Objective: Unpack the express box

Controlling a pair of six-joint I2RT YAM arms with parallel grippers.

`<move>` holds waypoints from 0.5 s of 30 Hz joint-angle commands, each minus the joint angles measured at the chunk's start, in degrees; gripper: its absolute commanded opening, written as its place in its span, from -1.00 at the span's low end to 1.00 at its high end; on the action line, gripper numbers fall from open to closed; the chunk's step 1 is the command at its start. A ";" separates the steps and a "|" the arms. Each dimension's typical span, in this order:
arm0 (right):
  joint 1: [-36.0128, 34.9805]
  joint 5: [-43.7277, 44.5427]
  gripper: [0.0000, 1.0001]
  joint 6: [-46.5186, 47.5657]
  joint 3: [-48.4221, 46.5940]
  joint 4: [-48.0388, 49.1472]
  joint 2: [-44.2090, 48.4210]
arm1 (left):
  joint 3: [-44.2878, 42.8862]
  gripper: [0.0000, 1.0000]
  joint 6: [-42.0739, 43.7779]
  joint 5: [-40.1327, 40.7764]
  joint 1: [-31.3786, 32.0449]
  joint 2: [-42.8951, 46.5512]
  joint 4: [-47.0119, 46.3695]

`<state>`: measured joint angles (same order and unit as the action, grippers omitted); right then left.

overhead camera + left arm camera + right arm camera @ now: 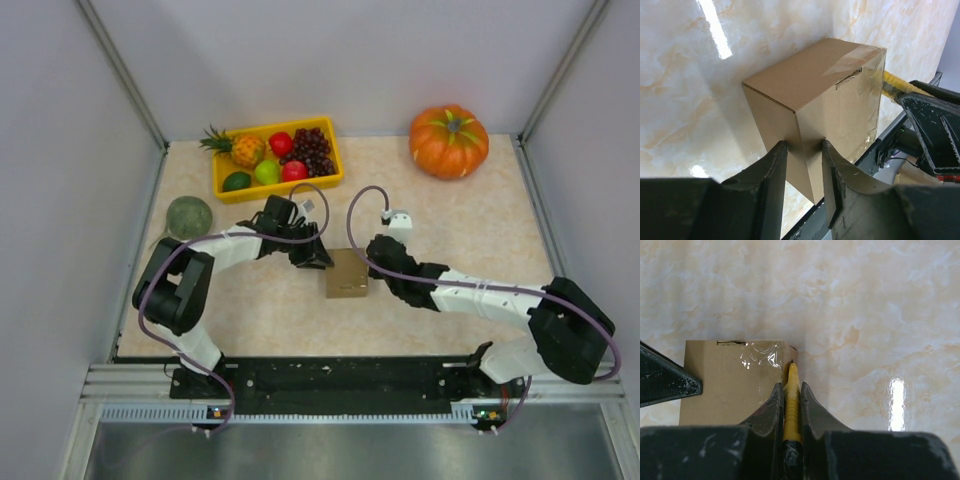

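Observation:
The express box [347, 274] is a small brown cardboard box with clear tape on its lid, standing mid-table. My left gripper [318, 258] is at its left side. In the left wrist view the fingers [777, 160] grip one vertical corner of the box [810, 80] between them. My right gripper [378, 254] is at the box's right side, shut on a yellow ribbed tool [792, 390]. The tool's tip touches the box's [725, 380] taped top corner. The tool also shows in the left wrist view [895, 84].
A yellow tray [225, 185] with pineapple, grapes, apples and other fruit stands at the back left. An orange pumpkin [449, 141] sits at the back right. A green melon [189, 217] lies by the left wall.

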<state>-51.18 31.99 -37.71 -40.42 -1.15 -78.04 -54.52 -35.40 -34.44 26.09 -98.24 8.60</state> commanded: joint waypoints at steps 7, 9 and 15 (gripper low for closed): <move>0.11 -10.01 -1.00 -1.48 -1.85 -0.78 7.81 | 1.34 -0.48 -0.20 7.10 -0.77 1.03 6.34; 0.20 -11.68 -1.00 -2.62 -1.59 -0.87 8.95 | 1.70 -0.48 -0.37 7.10 -1.04 1.20 6.43; 0.11 -13.88 -1.00 -5.00 -0.88 -0.52 12.56 | 3.98 -0.47 -2.57 3.95 -3.49 2.17 4.24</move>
<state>-50.81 24.60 -38.83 -40.40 -6.85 -68.90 -53.41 -37.01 -33.30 24.21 -96.25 11.14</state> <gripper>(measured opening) 0.077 0.291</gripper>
